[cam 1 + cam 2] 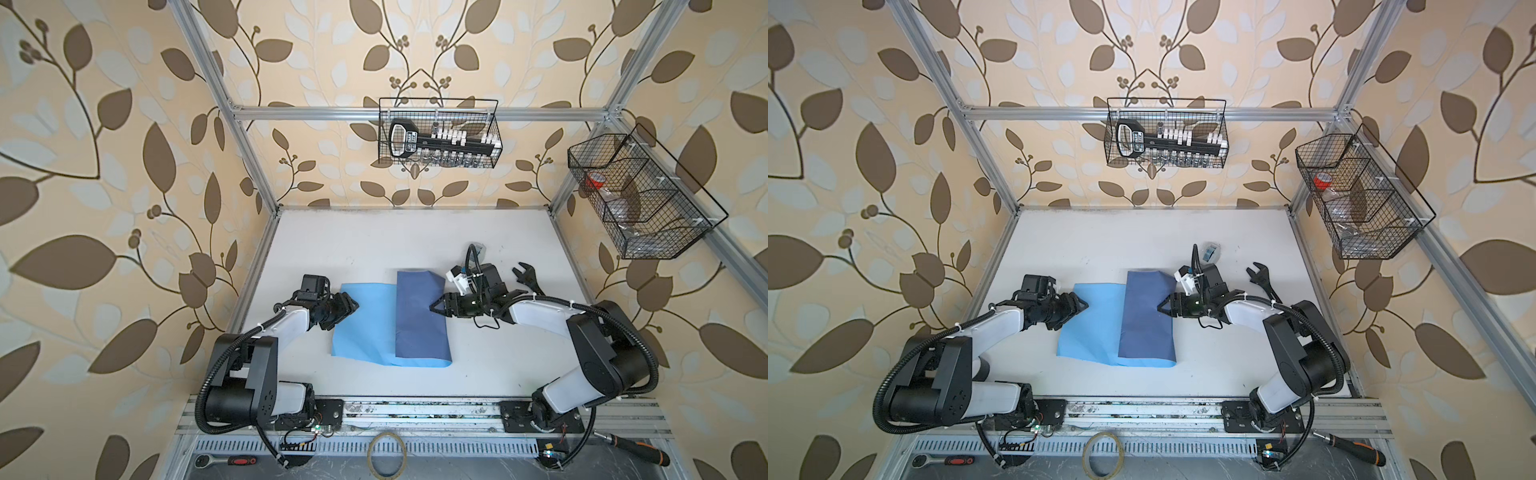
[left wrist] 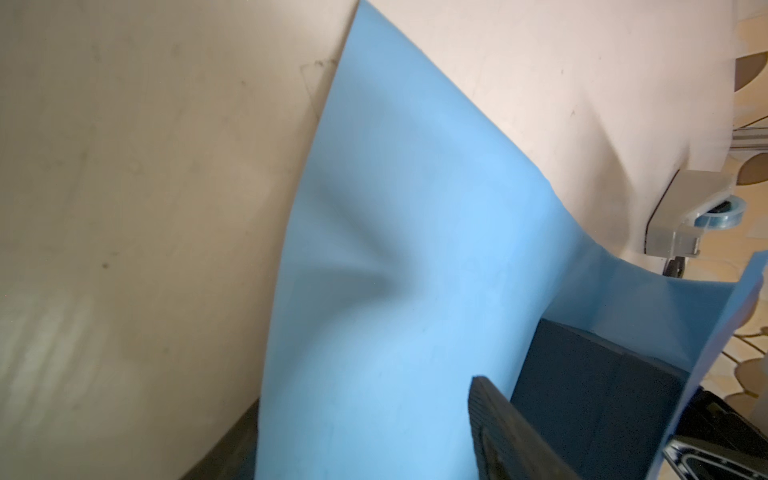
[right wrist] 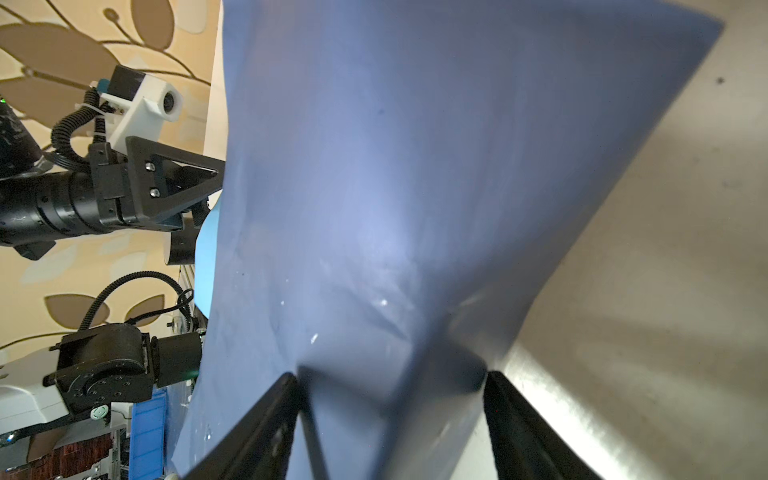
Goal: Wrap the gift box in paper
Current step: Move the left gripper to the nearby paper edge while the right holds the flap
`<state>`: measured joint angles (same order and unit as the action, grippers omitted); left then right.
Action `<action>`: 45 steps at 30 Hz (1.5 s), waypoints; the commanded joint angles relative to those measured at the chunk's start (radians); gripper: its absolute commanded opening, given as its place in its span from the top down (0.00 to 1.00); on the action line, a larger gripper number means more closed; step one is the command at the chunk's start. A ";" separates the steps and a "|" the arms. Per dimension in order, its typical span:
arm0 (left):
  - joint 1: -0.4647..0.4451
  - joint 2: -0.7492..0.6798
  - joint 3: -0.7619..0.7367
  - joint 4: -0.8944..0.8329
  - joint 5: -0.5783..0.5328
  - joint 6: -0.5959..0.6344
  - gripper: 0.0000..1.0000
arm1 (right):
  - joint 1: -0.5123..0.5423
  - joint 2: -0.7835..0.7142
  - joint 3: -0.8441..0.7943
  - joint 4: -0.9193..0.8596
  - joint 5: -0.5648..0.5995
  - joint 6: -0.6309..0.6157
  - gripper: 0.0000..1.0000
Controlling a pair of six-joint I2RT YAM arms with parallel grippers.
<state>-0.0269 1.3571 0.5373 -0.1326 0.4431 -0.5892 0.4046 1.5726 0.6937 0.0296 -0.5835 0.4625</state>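
1. In both top views the paper [image 1: 365, 328] [image 1: 1092, 324] lies mid-table [image 1: 353, 249]. It shows light blue on the left, and its right part is folded over with the dark side up. The box is hidden there. The left gripper [image 1: 351, 306] sits at the paper's left edge and the right gripper [image 1: 435, 309] at the fold's right edge.
2. In the left wrist view the dark box [image 2: 598, 399] rests on the light-blue sheet, which curls up beyond it. One finger [image 2: 494, 419] hovers above the sheet, and the jaws stand apart.
3. In the right wrist view the fingers [image 3: 266, 424] are spread wide at the dark fold, which shows between them.
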 commanded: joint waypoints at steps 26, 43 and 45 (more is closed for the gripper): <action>0.074 -0.078 -0.050 0.073 0.122 0.009 0.77 | 0.019 0.080 -0.035 -0.153 0.174 -0.039 0.32; 0.074 -0.161 -0.044 0.016 0.089 0.008 0.89 | 0.021 0.084 -0.031 -0.157 0.179 -0.042 0.34; 0.074 -0.167 -0.043 0.013 0.093 0.006 0.91 | 0.022 0.086 -0.031 -0.155 0.178 -0.041 0.34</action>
<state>0.0406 1.2205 0.4877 -0.1081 0.5388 -0.6018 0.4122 1.5814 0.7025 0.0319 -0.5804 0.4629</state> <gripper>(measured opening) 0.100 0.663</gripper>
